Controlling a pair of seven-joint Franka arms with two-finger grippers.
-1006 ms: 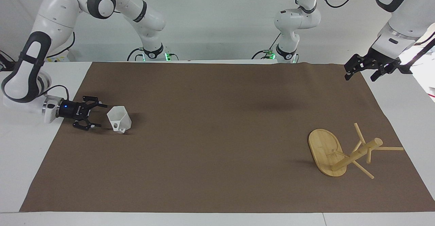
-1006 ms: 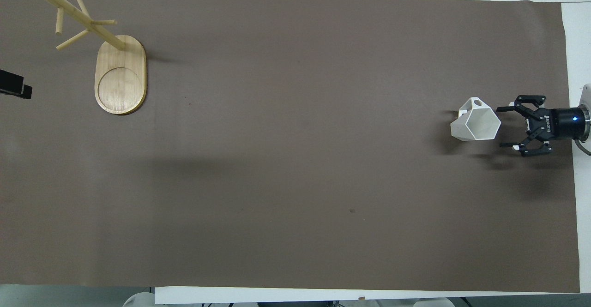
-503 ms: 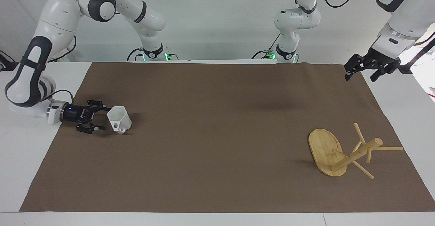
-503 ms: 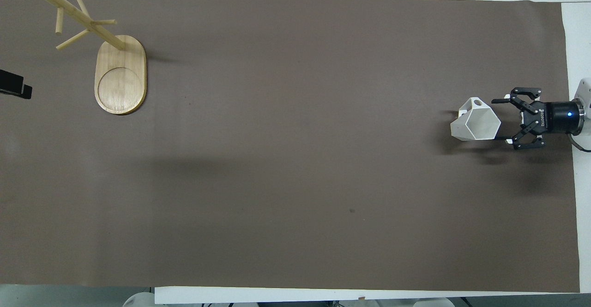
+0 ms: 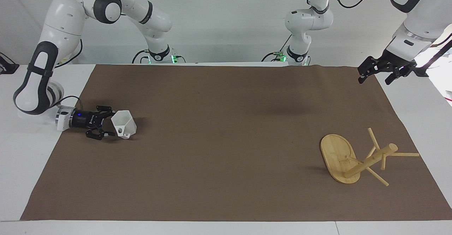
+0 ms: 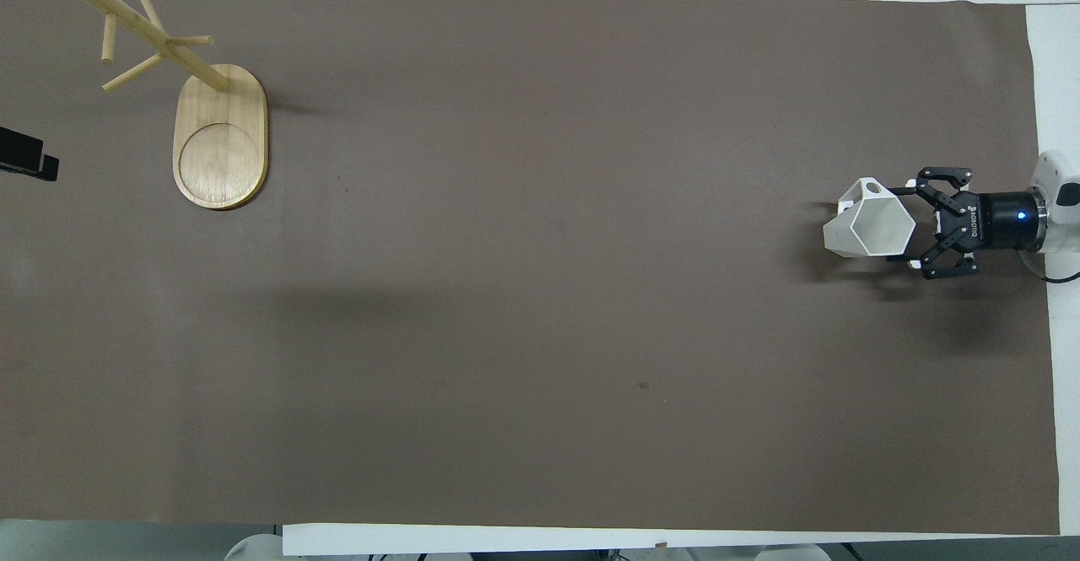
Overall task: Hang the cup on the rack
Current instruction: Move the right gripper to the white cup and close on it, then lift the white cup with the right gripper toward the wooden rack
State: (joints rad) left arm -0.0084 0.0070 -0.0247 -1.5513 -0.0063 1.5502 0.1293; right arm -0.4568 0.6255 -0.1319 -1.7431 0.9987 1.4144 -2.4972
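The white faceted cup stands on the brown mat toward the right arm's end of the table, mouth up. Its squarish handle is on the side farther from the robots. My right gripper lies low and level beside the cup, open, with one finger on each side of the cup's nearest wall. I cannot tell whether they touch it. The bamboo rack stands upright at the left arm's end on its oval base. My left gripper waits open, raised over the mat's corner.
The brown mat covers most of the white table, with bare white strips at both ends. Nothing else lies on the mat between cup and rack.
My right gripper has slid along the mat toward the cup, and its open fingers now flank the cup's side. Cup, rack and left arm have not moved.
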